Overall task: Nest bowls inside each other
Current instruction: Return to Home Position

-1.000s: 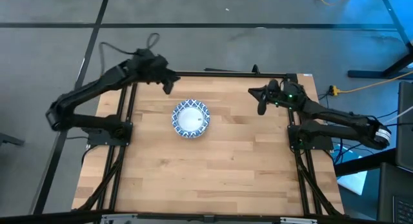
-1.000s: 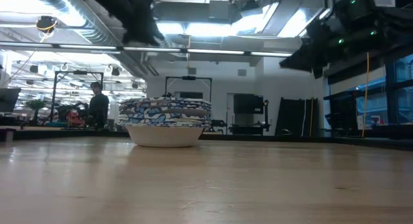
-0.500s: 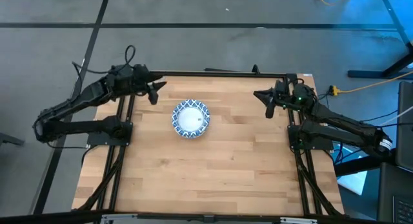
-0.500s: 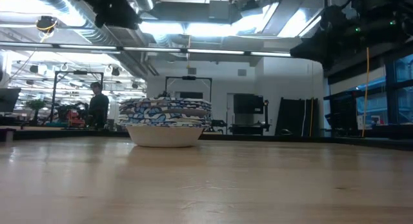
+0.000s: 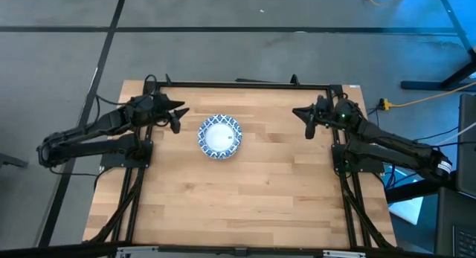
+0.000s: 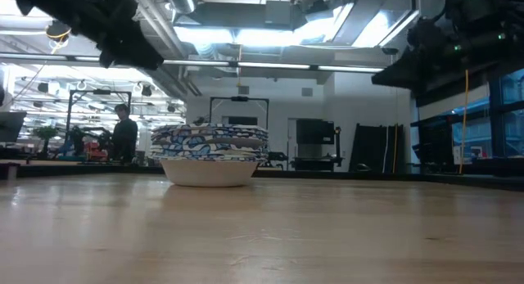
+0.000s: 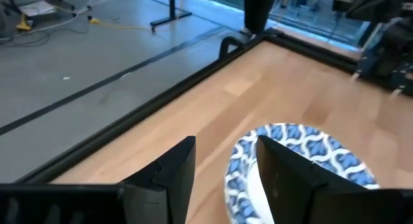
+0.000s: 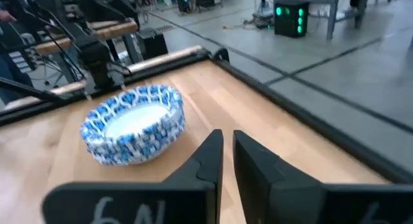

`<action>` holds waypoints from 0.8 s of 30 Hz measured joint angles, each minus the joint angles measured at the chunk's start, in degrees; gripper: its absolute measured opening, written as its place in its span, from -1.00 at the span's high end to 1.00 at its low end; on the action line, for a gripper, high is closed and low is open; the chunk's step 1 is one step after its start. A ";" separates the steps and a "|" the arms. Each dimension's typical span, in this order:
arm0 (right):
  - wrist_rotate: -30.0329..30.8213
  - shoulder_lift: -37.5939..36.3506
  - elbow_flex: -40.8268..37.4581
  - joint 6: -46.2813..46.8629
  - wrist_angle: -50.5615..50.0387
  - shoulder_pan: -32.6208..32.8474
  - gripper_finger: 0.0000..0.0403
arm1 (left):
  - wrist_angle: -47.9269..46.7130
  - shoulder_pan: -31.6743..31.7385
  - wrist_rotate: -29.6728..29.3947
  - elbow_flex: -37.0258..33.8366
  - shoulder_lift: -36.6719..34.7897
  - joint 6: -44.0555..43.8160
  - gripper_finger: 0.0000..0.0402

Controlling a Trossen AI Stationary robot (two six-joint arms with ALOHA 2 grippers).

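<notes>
The bowls (image 5: 220,136) sit nested in one stack of blue-and-white rims with a white centre. The lowest bowl's base rests on the wooden table, toward its far side. In the low view the stack (image 6: 211,155) shows several layered rims. My left gripper (image 5: 177,118) hovers open just left of the stack, touching nothing. In its wrist view, the left gripper (image 7: 226,179) has the stack (image 7: 310,153) just ahead of it. My right gripper (image 5: 309,123) hangs shut, well to the right of the stack; in the right wrist view it (image 8: 227,161) faces the stack (image 8: 132,124).
A black frame rail (image 5: 245,85) runs along the table's far edge, with arm mounts at both side edges. Bare wood (image 5: 238,198) stretches across the near half of the table. A person (image 6: 124,135) stands far off in the room behind.
My left gripper has drawn back from above the far edge, moving toward the table's left and near side and coming down, and is still moving beside the stack. My right gripper has shifted slightly toward the right edge. The stack has stayed put.
</notes>
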 joint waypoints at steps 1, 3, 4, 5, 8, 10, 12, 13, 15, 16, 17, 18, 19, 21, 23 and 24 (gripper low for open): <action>-0.03 -0.01 -0.81 0.75 0.36 0.00 0.81 | -0.02 -0.08 -0.66 -0.77 -0.78 -0.02 0.21; -0.28 -0.34 -2.27 1.30 2.06 0.00 0.81 | 0.17 -0.22 -1.24 -2.12 -2.55 -0.02 0.20; -0.26 -0.66 -2.81 1.34 2.76 0.00 0.81 | 0.20 -0.22 -1.29 -2.74 -3.42 -0.02 0.20; -0.24 -1.04 -3.15 1.29 2.97 0.00 0.81 | 0.06 -0.22 -1.35 -3.39 -4.36 -0.02 0.20; 0.04 -2.41 -3.74 1.14 2.88 0.02 0.81 | -0.04 -0.20 -1.78 -5.54 -7.22 -0.04 0.22; -0.08 -3.33 -4.20 0.70 3.07 0.02 0.81 | 0.03 -0.20 -1.87 -6.80 -9.15 -0.18 0.21; -0.26 -4.26 -5.08 -0.08 3.14 0.02 0.81 | 0.04 -0.20 -1.87 -8.05 -10.95 -0.29 0.21; -0.26 -4.73 -5.70 -0.05 3.14 0.02 0.81 | 0.10 -0.20 -1.87 -8.73 -11.84 -0.44 0.20; -0.28 -5.54 -6.79 0.69 3.42 0.02 0.81 | 0.00 -0.20 -1.87 -10.06 -13.43 -0.60 0.20; -0.33 -5.94 -7.21 1.16 3.58 0.02 0.81 | 0.22 -0.20 -1.87 -10.72 -14.19 -0.85 0.20; -0.35 -6.34 -7.57 1.26 3.73 0.02 0.81 | 0.43 -0.20 -1.87 -11.41 -14.89 -1.32 0.20; -0.37 -6.67 -7.87 1.27 3.89 0.02 0.81 | 0.45 -0.20 -1.87 -12.03 -15.48 -1.59 0.20; -0.37 -7.06 -8.19 1.24 4.00 0.02 0.81 | 0.43 -0.20 -1.87 -12.65 -16.00 -1.67 0.20; -0.35 -7.75 -8.78 1.24 4.26 0.02 0.81 | 0.18 -0.20 -1.86 -13.71 -17.11 -1.86 0.20; -0.33 -8.39 -9.75 1.37 4.92 0.02 0.81 | 0.43 -0.20 -1.87 -14.47 -17.88 -2.46 0.20; -0.13 -8.65 -10.37 1.85 5.33 0.02 0.81 | 0.51 -0.20 -1.93 -14.99 -18.31 -2.94 0.20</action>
